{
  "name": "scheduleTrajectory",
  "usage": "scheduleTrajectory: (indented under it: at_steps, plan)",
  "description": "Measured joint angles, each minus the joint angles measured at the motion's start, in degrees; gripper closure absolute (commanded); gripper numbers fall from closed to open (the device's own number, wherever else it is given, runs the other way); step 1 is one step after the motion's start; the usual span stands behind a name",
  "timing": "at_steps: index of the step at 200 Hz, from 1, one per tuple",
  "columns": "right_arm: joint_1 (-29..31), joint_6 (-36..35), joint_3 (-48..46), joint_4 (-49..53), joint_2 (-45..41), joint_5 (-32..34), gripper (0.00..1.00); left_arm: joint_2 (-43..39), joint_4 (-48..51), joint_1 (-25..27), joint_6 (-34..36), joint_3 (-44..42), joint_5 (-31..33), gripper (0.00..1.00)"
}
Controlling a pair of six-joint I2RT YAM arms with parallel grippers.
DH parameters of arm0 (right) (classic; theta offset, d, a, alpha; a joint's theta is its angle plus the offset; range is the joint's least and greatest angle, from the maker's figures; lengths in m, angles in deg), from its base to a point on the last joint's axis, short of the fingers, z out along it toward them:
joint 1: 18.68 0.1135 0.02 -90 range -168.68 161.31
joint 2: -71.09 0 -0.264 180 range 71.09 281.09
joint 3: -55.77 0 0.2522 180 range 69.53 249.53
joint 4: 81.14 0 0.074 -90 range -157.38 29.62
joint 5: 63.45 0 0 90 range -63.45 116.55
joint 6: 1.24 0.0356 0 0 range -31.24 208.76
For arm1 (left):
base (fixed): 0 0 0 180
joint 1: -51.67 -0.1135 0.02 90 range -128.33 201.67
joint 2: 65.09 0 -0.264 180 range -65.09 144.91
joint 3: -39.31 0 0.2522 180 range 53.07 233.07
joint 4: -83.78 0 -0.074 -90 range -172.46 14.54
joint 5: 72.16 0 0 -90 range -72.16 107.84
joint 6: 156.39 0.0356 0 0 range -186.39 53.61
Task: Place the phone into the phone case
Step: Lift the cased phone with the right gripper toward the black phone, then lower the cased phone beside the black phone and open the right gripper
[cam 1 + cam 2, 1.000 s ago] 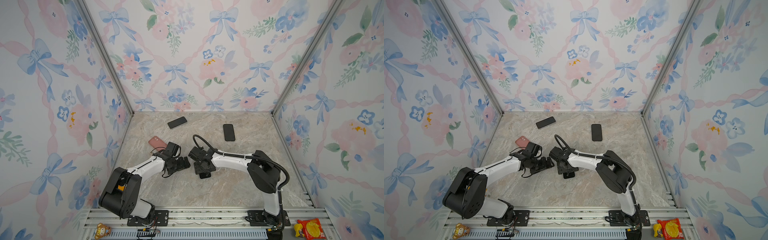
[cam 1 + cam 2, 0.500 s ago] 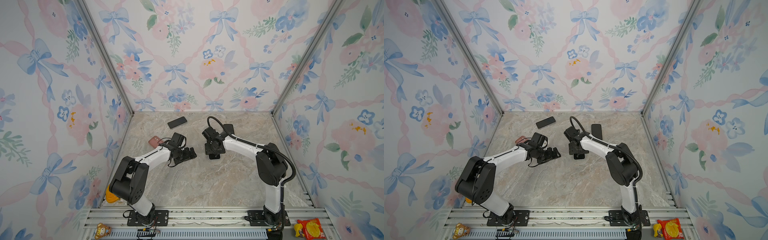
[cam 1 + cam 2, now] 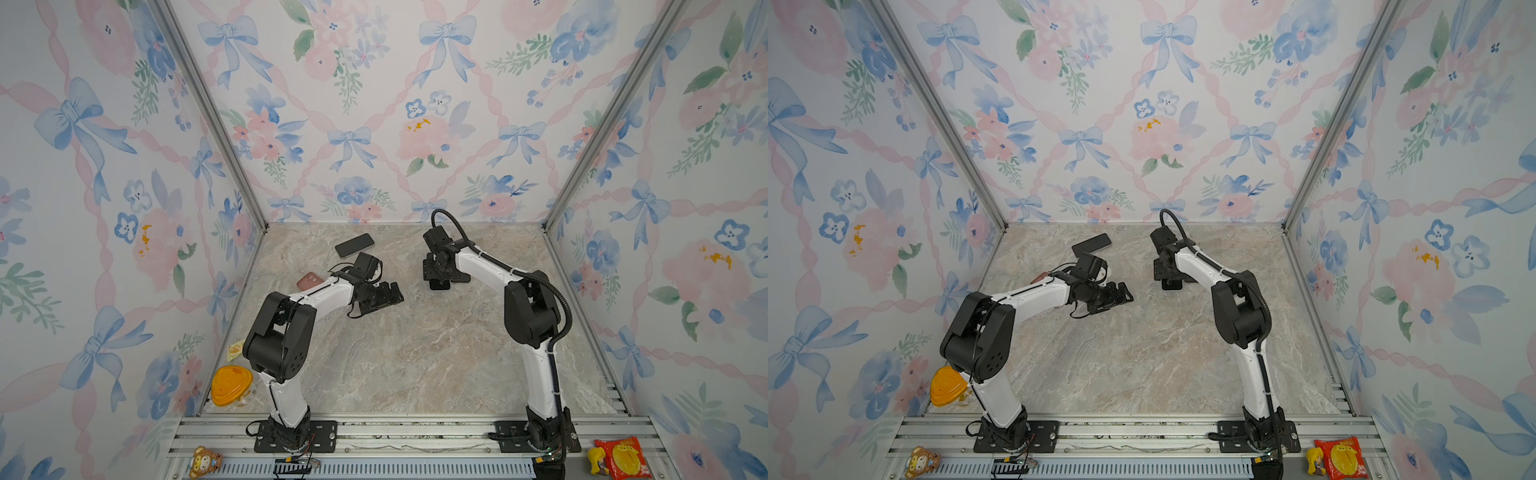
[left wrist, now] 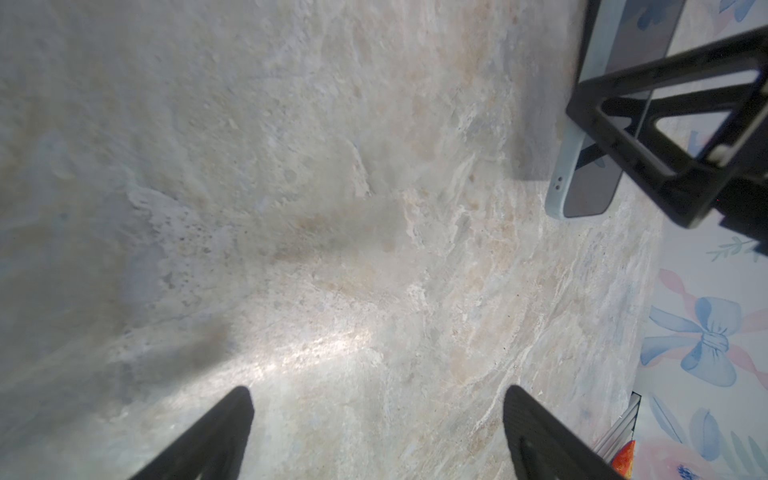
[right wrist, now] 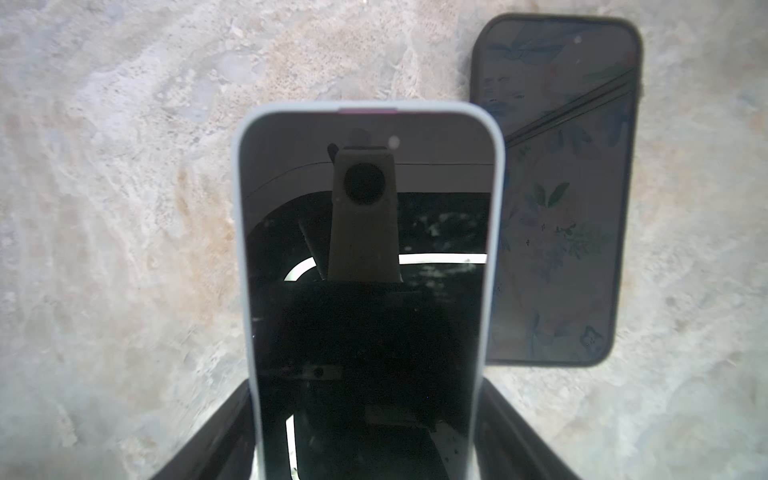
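Note:
My right gripper (image 3: 439, 275) (image 5: 365, 419) is shut on a dark-screened phone (image 5: 368, 257) with a pale blue rim around it, which looks like the phone case. It holds the phone low over the back of the table, and one end (image 3: 439, 285) sticks out toward the front. In the left wrist view that phone (image 4: 582, 174) shows with a right finger across it. My left gripper (image 3: 386, 296) (image 4: 376, 409) stands open over bare marble, left of the right one and apart from it.
A second dark phone (image 5: 557, 187) lies flat right beside the held one. A black phone (image 3: 354, 245) (image 3: 1091, 244) lies at the back left, and a pink case-like piece (image 3: 309, 281) near the left arm. Patterned walls close three sides; an orange-lidded tub (image 3: 230, 384) sits front left.
My right gripper has carried the phone from the table's middle toward the back, next to the dark phone lying there. The left gripper has moved back and right, still open.

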Motion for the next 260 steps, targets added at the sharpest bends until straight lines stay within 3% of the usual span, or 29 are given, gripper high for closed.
scheduleTrajectory:
  at_steps: [157,260]
  plan:
    - [-2.5,-2.7,18.5,4.9,13.2,-3.5,0.39,3.8,-0.2,-0.1,0.0,2.3,-0.6,0.05]
    - [-3.3,-2.6,19.4,6.3,14.4,-3.1,0.41,3.7,-0.3,-0.4,0.0,1.3,-0.6,0.05]
